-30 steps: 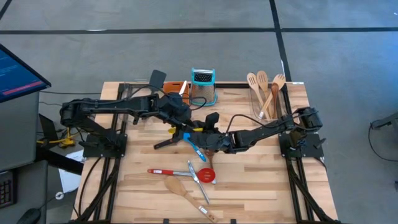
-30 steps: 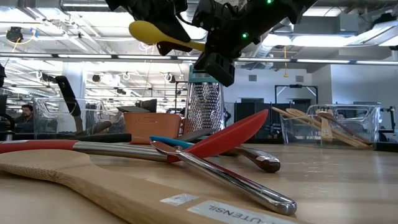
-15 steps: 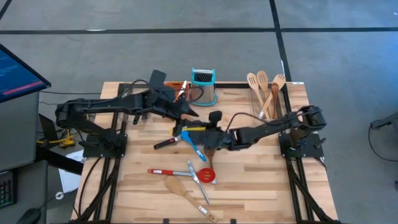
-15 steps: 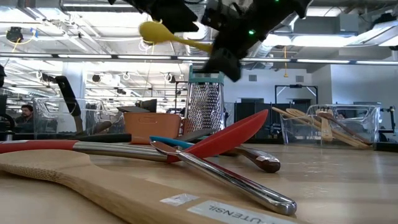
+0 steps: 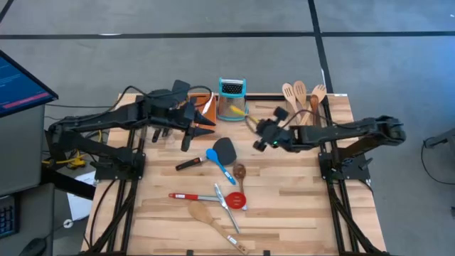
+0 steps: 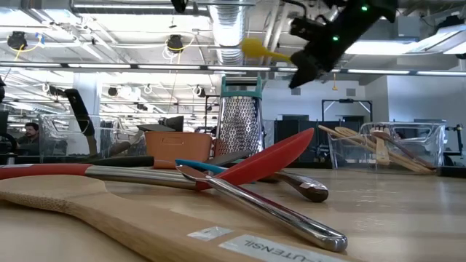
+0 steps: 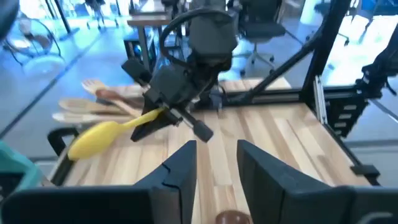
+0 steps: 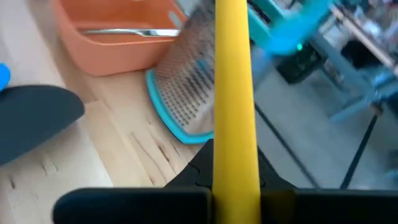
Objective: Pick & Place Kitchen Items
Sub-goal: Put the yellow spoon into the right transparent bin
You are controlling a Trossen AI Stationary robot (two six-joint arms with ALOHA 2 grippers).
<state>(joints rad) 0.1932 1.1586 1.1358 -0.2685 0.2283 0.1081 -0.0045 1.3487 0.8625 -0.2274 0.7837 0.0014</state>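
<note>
The right claw (image 5: 264, 136) is shut tight on the handle of a yellow spoon (image 6: 256, 49), carrying it high above the surface (image 5: 284, 199) near the box grater (image 5: 231, 99) and not far from the clear bin of wooden spoons (image 5: 302, 107). The left claw (image 7: 214, 163) hangs empty over the orange tray (image 8: 118, 37) side, its fingers a little way apart.

The risk I see is the long spoon — held by the handle alone, its bowl sticks well out, so a swing toward the bin could clip the grater or the bin's wall and twist the handle loose. The two arms are also fairly near each other.

Other utensils lie loose mid-surface: a blue spoon (image 5: 219, 162), a black turner (image 5: 206, 155), a red spoon (image 5: 206, 198), a steel-handled tool and a wooden spatula (image 5: 213, 222). The surface is pale wood planking; beyond it is an open workshop with ceiling lights, desks, and a person seated far off.
</note>
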